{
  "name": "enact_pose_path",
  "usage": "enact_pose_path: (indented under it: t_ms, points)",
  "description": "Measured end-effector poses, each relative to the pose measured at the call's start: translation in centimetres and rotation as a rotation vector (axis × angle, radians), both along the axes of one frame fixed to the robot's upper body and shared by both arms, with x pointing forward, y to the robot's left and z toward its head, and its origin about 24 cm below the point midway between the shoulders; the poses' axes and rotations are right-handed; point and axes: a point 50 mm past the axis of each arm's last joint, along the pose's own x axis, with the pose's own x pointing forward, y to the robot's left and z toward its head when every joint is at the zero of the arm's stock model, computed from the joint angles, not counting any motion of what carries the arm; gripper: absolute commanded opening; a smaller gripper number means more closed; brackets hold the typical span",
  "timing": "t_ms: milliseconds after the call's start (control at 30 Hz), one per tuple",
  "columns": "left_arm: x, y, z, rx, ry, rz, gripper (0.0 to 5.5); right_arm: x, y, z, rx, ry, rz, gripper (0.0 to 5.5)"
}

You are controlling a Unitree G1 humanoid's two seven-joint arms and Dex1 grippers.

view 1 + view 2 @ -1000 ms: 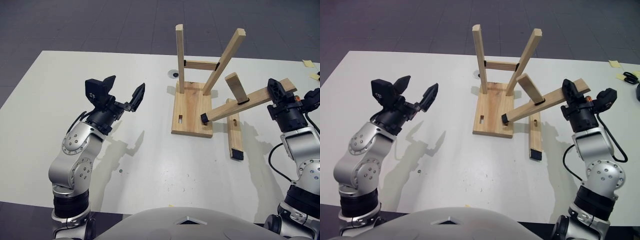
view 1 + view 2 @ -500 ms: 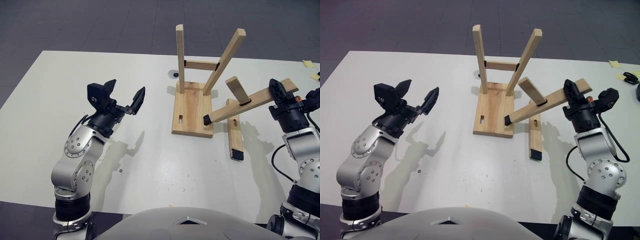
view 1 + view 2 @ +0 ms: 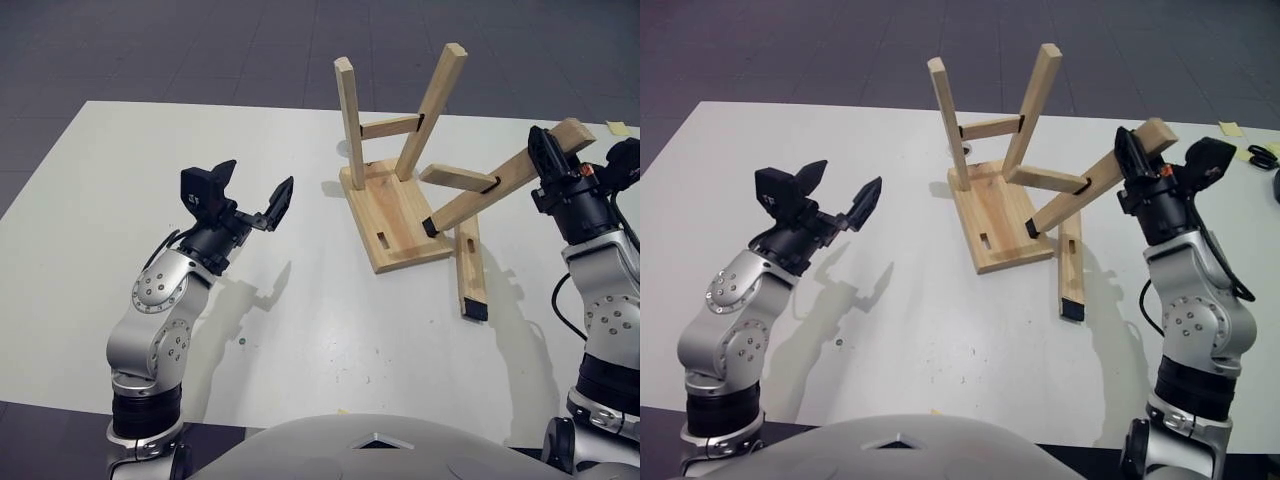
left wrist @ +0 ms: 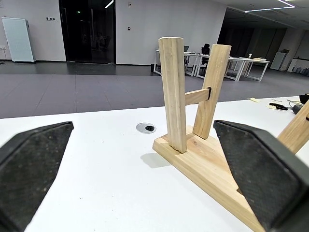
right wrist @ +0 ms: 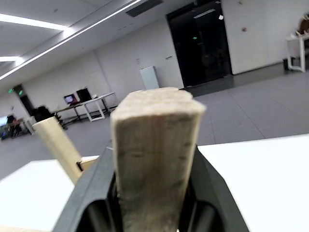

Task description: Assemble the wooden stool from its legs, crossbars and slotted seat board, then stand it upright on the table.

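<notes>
The slotted seat board point(image 3: 402, 225) lies flat on the white table point(image 3: 90, 220), set at an angle. Two legs point(image 3: 348, 120) point(image 3: 432, 95) joined by a crossbar point(image 3: 390, 126) stand up from its far end. My right gripper point(image 3: 547, 168) is shut on a third leg point(image 3: 485, 195), held slanting, its black-tipped lower end at the board's near right corner; a crossbar point(image 3: 457, 178) sticks out of it. A fourth leg point(image 3: 468, 265) lies on the table beside the board. My left gripper point(image 3: 248, 203) hovers open left of the board, holding nothing; its pads point(image 4: 34, 169) frame the standing legs.
A round cable grommet point(image 4: 146, 127) sits in the table behind the board. Yellow paper notes point(image 3: 616, 127) and scissors point(image 3: 1260, 153) lie at the far right edge. Bare tabletop spreads between the left arm and the board.
The right gripper rose and swung inward with its leg, tilting it more steeply. The seat board with its two standing legs turned roughly in place. The left arm barely moved.
</notes>
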Motion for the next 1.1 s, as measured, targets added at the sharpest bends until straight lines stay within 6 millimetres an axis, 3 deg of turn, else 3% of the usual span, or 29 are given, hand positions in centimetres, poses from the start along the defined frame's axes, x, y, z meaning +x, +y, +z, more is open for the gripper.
enact_pose_path:
  t_ms: [267, 533, 833, 1100]
  points:
    - [0.1, -0.2, 0.0, 0.02, -0.016, -0.005, 5.4, -0.5, 1.0, -1.1, -0.101, 0.04, 0.019, 1.04]
    - [0.3, -0.7, -0.2, 0.033, -0.017, -0.027, 5.4, -0.3, 2.6, -0.3, -0.217, 0.028, 0.048, 1.09]
    - [0.4, -1.1, -0.6, 0.068, -0.004, -0.043, 5.4, 1.6, 3.4, 0.1, -0.057, 0.19, -0.003, 1.04]
    - [0.4, -1.2, -0.6, 0.077, -0.007, -0.066, 5.4, -0.1, 4.0, -0.5, -0.149, 0.168, -0.024, 1.06]
